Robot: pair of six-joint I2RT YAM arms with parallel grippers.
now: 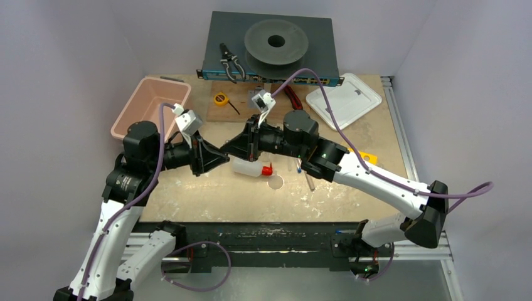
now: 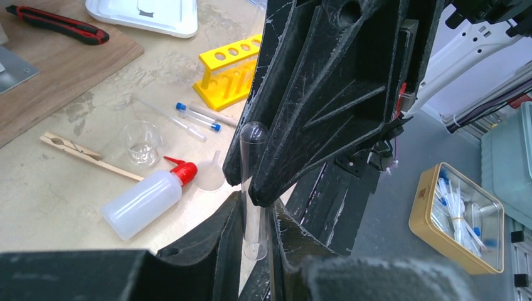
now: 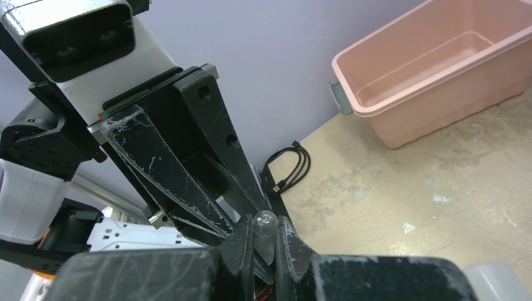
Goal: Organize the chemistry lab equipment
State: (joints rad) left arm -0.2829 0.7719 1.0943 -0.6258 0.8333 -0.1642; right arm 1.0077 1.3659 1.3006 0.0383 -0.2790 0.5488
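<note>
A clear test tube (image 2: 253, 207) is held in the air between both grippers, above the table's middle. My left gripper (image 2: 254, 241) is shut on its open end. My right gripper (image 3: 265, 241) is shut on its rounded end (image 3: 265, 221). The two grippers meet tip to tip in the top view, left (image 1: 216, 157) and right (image 1: 241, 145). On the table lie the white squeeze bottle with red cap (image 2: 147, 197) (image 1: 250, 167), two blue-capped tubes (image 2: 197, 117), a wooden clip (image 2: 81, 153), a small clear beaker (image 2: 141, 143) and a small funnel.
A yellow tube rack (image 2: 232, 69) stands right of the tubes. A pink bin (image 1: 150, 106) is at the back left, a white lid (image 1: 344, 97) at the back right. A tape measure (image 1: 220, 98), a red-handled tool (image 2: 56, 24) and pliers (image 1: 230, 63) lie at the back.
</note>
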